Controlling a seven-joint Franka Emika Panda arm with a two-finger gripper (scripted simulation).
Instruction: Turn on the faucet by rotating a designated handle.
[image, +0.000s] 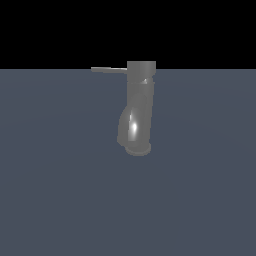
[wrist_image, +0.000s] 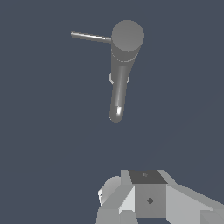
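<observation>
You are seeing the handle (image: 108, 69) sticking out sideways from the top of the faucet (image: 137, 107), toward the exterior view's left, with the end effector (wrist_image: 144, 197) hanging well apart, its opening impossible to tell.

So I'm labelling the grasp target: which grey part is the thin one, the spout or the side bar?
The handle: a slim straight bar jutting sideways from the faucet top; the spout is thick and curved.

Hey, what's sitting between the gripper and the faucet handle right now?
Nothing. In the wrist view, only bare grey floor separates the gripper from the faucet and its handle. The exterior view doesn't show the gripper.
</observation>
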